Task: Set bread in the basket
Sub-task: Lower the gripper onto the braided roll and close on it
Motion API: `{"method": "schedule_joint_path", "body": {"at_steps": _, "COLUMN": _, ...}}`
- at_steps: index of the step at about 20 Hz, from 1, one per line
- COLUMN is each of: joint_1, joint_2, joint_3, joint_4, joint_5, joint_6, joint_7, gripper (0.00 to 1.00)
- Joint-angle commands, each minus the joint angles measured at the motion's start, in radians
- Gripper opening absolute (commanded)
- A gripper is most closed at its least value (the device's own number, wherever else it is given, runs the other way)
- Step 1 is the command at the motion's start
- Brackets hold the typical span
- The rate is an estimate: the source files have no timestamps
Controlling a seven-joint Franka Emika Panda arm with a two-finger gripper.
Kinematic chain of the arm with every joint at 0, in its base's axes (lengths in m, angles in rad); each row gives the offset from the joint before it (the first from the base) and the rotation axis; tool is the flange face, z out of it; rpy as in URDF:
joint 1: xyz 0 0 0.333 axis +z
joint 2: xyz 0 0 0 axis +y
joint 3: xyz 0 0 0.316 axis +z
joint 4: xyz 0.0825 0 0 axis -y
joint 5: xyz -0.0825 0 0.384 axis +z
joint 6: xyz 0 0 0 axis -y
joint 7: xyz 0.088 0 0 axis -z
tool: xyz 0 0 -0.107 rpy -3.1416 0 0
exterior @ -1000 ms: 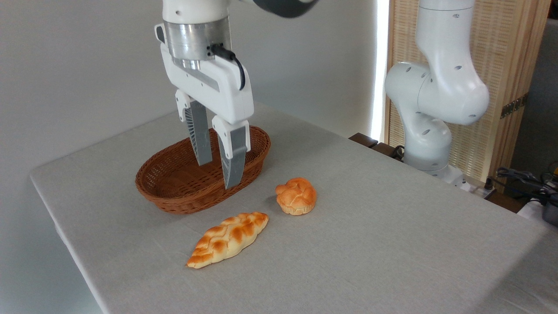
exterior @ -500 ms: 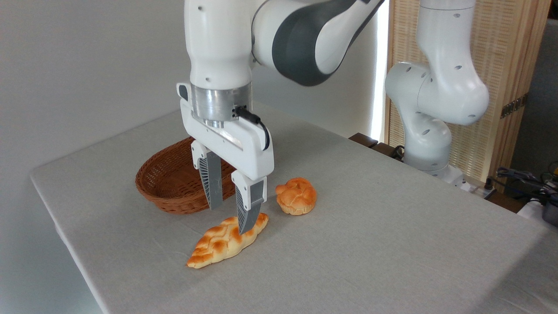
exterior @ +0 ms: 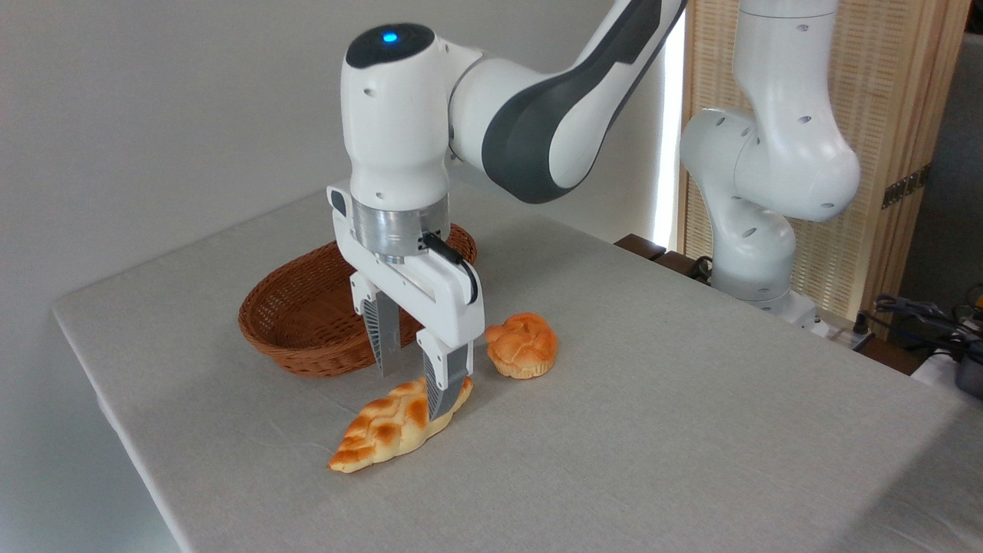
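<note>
The bread, a long braided loaf in pale yellow with toasted patches, lies on the grey tablecloth in front of the basket. The basket is an oval of reddish-brown wicker with nothing visible inside it. My gripper points straight down and is open. Its two fingers stand on either side of the loaf's right half, with the tips still a little above the cloth. The front finger hides part of the loaf's right end, and the rear finger is just behind the loaf.
A small round knotted bun sits just right of the gripper, close to the loaf's right tip. The robot's base stands at the table's far right edge. The table's left edge runs near the basket.
The gripper came almost straight down until its open fingers straddle the loaf. The loaf, bun and basket stayed in place.
</note>
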Motion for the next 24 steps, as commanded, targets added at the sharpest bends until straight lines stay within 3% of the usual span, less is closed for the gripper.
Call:
{"method": "schedule_joint_path", "body": {"at_steps": 1, "joint_1": -0.017, "joint_2": 0.014, "joint_3": -0.013, "joint_4": -0.033, "joint_5": -0.009, "joint_6": 0.05, "joint_7": 0.007, "gripper": 1.0}}
{"method": "schedule_joint_path", "body": {"at_steps": 6, "joint_1": -0.017, "joint_2": 0.028, "joint_3": -0.023, "joint_4": -0.073, "joint_5": -0.013, "joint_6": 0.115, "joint_7": 0.007, "gripper": 1.0}}
{"method": "schedule_joint_path", "body": {"at_steps": 7, "joint_1": -0.017, "joint_2": 0.03, "joint_3": -0.023, "joint_4": -0.075, "joint_5": -0.013, "joint_6": 0.116, "joint_7": 0.008, "gripper": 0.95}}
{"method": "schedule_joint_path", "body": {"at_steps": 10, "joint_1": -0.017, "joint_2": 0.034, "joint_3": -0.023, "joint_4": -0.073, "joint_5": -0.007, "joint_6": 0.125, "joint_7": 0.056, "gripper": 0.59}}
{"method": "schedule_joint_path", "body": {"at_steps": 12, "joint_1": -0.017, "joint_2": 0.036, "joint_3": -0.02, "joint_4": -0.076, "joint_5": -0.006, "joint_6": 0.116, "joint_7": 0.111, "gripper": 0.48}}
{"method": "schedule_joint_path", "body": {"at_steps": 16, "joint_1": -0.016, "joint_2": 0.037, "joint_3": -0.013, "joint_4": -0.081, "joint_5": -0.007, "joint_6": 0.116, "joint_7": 0.114, "gripper": 0.27}}
{"method": "schedule_joint_path", "body": {"at_steps": 19, "joint_1": -0.016, "joint_2": 0.036, "joint_3": -0.011, "joint_4": -0.081, "joint_5": -0.007, "joint_6": 0.116, "joint_7": 0.114, "gripper": 0.22}}
{"method": "schedule_joint_path", "body": {"at_steps": 24, "joint_1": -0.008, "joint_2": 0.034, "joint_3": -0.008, "joint_4": -0.05, "joint_5": -0.02, "joint_6": 0.107, "joint_7": 0.108, "gripper": 0.22}}
